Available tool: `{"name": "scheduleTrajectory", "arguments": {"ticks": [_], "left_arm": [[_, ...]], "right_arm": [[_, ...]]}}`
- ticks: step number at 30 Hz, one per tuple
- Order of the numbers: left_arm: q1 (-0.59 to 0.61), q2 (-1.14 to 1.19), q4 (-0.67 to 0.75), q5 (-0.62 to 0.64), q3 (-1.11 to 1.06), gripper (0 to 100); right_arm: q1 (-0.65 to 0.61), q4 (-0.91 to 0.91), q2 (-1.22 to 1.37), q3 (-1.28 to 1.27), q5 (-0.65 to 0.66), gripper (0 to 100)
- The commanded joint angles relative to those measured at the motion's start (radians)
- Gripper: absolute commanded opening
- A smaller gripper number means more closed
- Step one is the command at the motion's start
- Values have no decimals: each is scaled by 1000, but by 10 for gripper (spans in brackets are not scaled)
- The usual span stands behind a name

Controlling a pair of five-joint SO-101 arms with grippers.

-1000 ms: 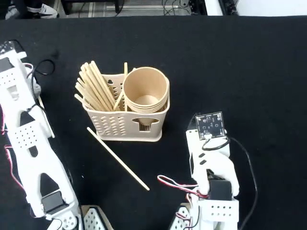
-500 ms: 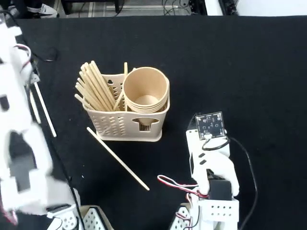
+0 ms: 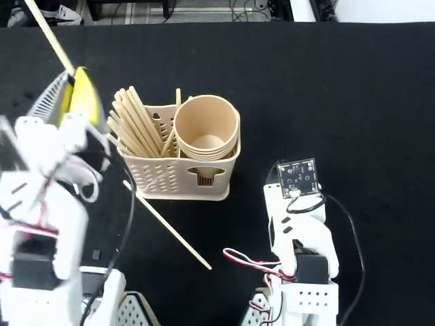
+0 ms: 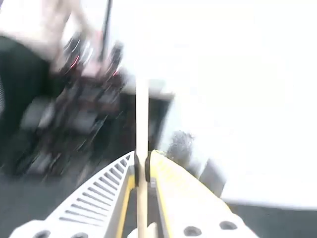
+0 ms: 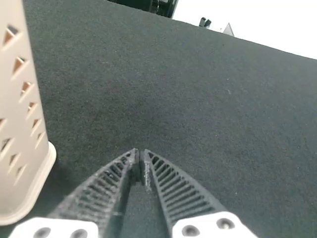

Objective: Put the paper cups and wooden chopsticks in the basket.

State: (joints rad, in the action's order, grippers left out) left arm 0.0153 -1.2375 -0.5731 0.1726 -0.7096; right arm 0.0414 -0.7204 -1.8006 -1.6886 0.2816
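— What does the left gripper (image 3: 70,78) have, at the far left of the table?

— One wooden chopstick (image 3: 47,34). The jaws are pinched nearly together on it, and in the wrist view the stick (image 4: 142,119) runs straight out between them.

— And where is its target?

— The basket (image 3: 173,180) stands just to the right of that gripper in the high view. The nearer, left compartment holds the bundle of chopsticks (image 3: 136,122), and the right one holds the stacked paper cups (image 3: 206,125). The held stick's long axis slants up and to the left, so its free end points away from the basket. It would probably need swinging round before it can drop in.

— Anything else outside?

— A loose chopstick (image 3: 166,224) lies on the black table (image 3: 340,102) in front of the basket, running diagonally from near the left arm down toward the right arm (image 3: 299,231).

— And the right gripper (image 5: 138,161)?

— Closed on nothing, low over the table beside the basket's wall. The left arm looks better placed for the stick compartment.
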Motion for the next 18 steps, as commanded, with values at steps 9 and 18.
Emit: {"name": "scheduleTrajectory", "arguments": {"ticks": [9,18], "left_arm": [[-162,-126,514,18,-559,88],[-127,-135,298,110,-440,138]], "right_arm": [[-12,-3,-71,4,8,13],[-12,-3,-71,4,8,13]]}}
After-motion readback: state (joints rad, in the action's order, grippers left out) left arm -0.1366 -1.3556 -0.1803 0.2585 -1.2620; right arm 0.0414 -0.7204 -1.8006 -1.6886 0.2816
